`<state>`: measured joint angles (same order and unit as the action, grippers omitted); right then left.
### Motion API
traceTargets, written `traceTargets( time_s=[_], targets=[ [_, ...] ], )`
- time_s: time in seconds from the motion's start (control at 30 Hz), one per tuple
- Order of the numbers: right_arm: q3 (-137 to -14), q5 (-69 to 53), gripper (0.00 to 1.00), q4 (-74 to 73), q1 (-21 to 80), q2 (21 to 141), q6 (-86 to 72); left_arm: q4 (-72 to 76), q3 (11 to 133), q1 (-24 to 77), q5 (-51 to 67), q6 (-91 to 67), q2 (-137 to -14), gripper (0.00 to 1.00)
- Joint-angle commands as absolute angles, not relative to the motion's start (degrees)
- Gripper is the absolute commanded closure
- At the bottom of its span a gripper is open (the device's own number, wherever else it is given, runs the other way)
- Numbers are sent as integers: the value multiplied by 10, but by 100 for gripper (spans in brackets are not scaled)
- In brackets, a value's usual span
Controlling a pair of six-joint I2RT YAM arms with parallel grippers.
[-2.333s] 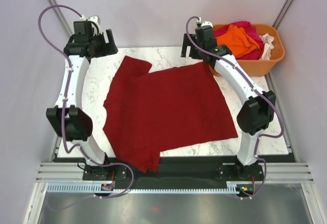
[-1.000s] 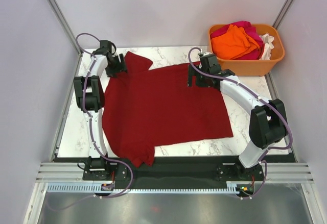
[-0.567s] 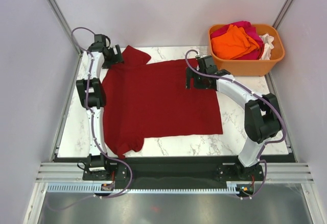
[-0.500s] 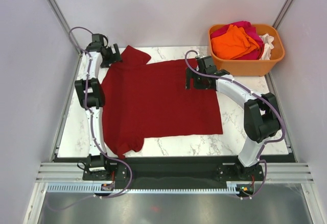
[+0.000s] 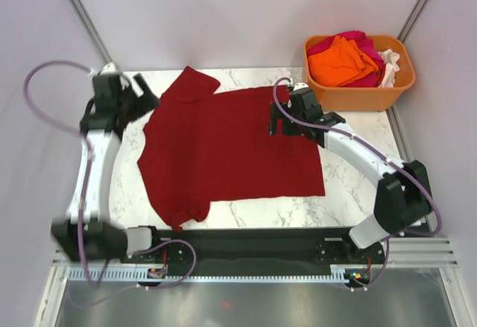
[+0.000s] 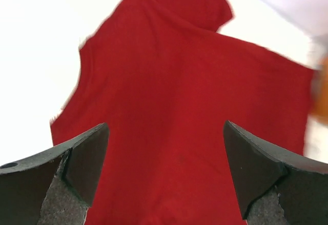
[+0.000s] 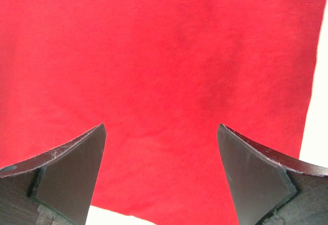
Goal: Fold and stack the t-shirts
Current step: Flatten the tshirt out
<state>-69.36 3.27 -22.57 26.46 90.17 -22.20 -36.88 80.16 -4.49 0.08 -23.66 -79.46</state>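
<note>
Left fingers [image 6: 84,158] pulled back; t-shirt [image 5: 231,148] lies collar-left, hem-right.

Right gripper [image 7: 161,171] fingers spread wide, nothing between them. Red shirt [image 7: 154,56] fills the view, flat. White table [image 7: 318,127] at right edge and bottom.

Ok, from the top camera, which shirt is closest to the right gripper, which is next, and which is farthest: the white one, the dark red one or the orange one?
1. The dark red t-shirt, spread on the table, directly under the right gripper.
2. The orange t-shirt, in the tub, behind and to the right.
3. The white t-shirt, at the tub's far right end.
</note>
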Motion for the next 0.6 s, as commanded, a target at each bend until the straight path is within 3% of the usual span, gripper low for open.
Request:
traceTargets(
  time_s=[0.0, 0.13, 0.27, 0.37, 0.53, 0.57],
  targets=[
    [-656, 34, 2, -207, 294, 835, -247, -390, 638, -40, -3, -374, -617, 0],
    [-599, 21, 2, -203, 331, 766, -272, -453, 452, -38, 74, -428, -444, 4],
    [-538, 10, 2, -197, 366, 729, -302, -458, 371, -19, 96, -445, -350, 7],
    [-499, -21, 3, -184, 385, 702, -321, -458, 352, -16, 96, -445, -341, 7],
    [-461, -191, 8, -58, 457, 728, -376, -458, 370, -15, 96, -445, -393, 7],
    [-465, -208, 9, -41, 497, 744, -386, -448, 387, -14, 116, -464, -408, 18]
  ],
)
